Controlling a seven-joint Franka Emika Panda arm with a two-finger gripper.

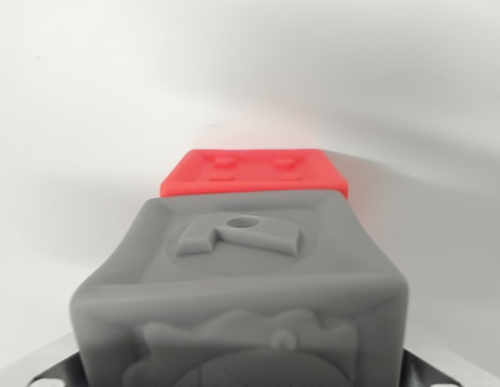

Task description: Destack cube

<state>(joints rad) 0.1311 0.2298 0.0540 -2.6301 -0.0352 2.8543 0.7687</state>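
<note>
Grey cube (242, 298): fills the lower middle of the wrist view, very close under the camera, between the gripper's two sides; top face embossed with a raised letter-like shape and a small round hole; front face carries a wavy relief, cut off by the frame's lower edge.
Red cube (254, 172): just beyond the grey cube, on the far side from the gripper; only its top face and a strip of front edge visible, with small raised marks on top; touching the grey one or merely behind it, cannot tell.
Gripper (242, 375): only dark slivers at the lower left and lower right corners, flanking the grey cube; spread or pinching the cube, cannot tell, fingertips hidden.
Bench (89, 121): plain white, soft shadows across it to the wrist view's right.
</note>
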